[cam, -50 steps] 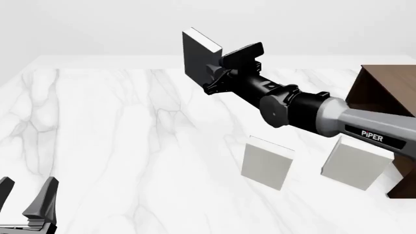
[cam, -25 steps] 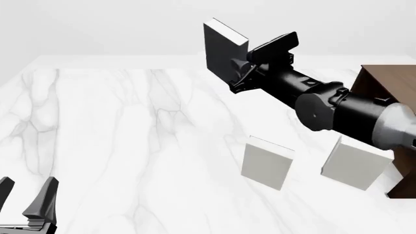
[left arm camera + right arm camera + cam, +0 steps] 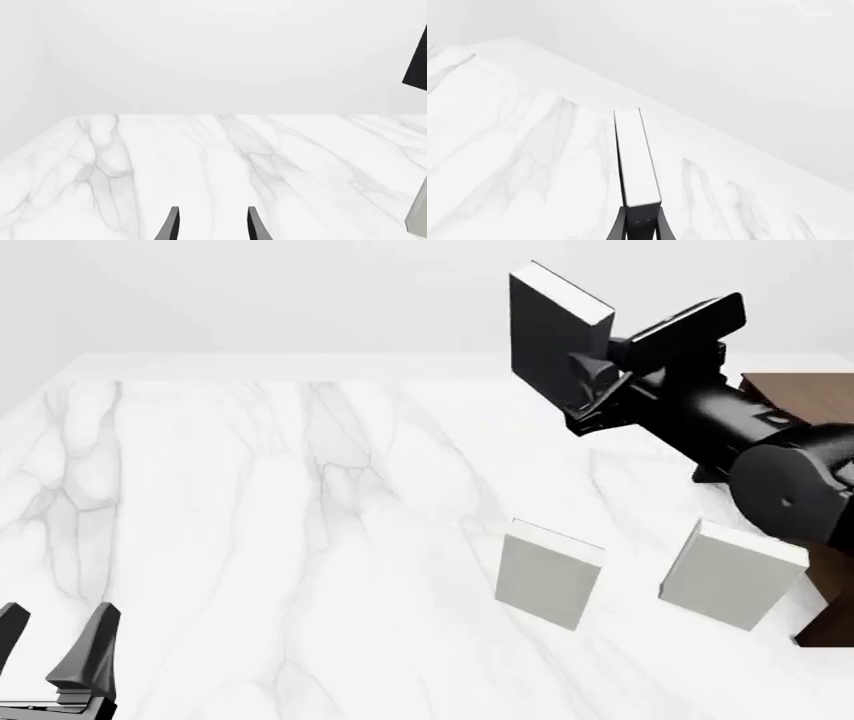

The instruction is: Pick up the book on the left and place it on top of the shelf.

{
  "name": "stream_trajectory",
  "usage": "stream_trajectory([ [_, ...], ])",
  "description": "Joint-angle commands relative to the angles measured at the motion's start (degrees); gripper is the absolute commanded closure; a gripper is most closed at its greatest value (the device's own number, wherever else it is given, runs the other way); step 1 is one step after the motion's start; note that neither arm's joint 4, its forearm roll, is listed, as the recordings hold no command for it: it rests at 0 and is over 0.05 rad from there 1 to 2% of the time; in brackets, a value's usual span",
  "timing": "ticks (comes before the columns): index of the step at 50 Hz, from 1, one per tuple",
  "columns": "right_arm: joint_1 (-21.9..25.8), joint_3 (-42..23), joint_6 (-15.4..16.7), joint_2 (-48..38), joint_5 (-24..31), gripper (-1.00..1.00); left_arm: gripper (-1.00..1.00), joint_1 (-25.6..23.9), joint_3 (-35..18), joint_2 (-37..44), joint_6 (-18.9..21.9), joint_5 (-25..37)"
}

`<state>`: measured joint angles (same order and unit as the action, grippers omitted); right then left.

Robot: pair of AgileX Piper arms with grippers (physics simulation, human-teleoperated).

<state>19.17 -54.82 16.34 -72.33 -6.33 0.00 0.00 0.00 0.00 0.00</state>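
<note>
My right gripper [image 3: 597,373] is shut on the dark charcoal book [image 3: 549,338] and holds it upright, high above the table, left of the shelf. The book's white page edge [image 3: 636,157] runs straight out between the fingers in the right wrist view. Only a corner of the dark brown shelf [image 3: 787,392] shows at the right edge of the front view, mostly behind my right arm. My left gripper [image 3: 51,650] is open and empty, low at the table's near left corner; its fingertips [image 3: 172,222] show in the left wrist view.
Two light grey books stand upright on the white marble table: one [image 3: 549,574] near the middle right, one [image 3: 729,573] closer to the shelf. A dark edge of the held book [image 3: 418,65] shows in the left wrist view.
My right arm has carried the dark book up and to the right, toward the shelf. The left gripper and the two grey books have not moved.
</note>
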Motion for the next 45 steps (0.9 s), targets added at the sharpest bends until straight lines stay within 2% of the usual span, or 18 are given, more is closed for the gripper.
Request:
stream_trajectory([
  [1,-6.16,3.34,2.05,8.28,1.97,1.00,-1.00,0.00,0.00,0.00,0.00,0.00],
  [10,-9.51,6.06,3.70,12.33,2.46,1.00,-1.00,0.00,0.00,0.00,0.00,0.00],
  [25,-13.20,5.23,9.74,17.54,8.01,1.00,-1.00,0.00,0.00,0.00,0.00,0.00],
  [45,-19.77,1.83,12.27,21.01,13.98,1.00,-1.00,0.00,0.00,0.00,0.00,0.00],
])
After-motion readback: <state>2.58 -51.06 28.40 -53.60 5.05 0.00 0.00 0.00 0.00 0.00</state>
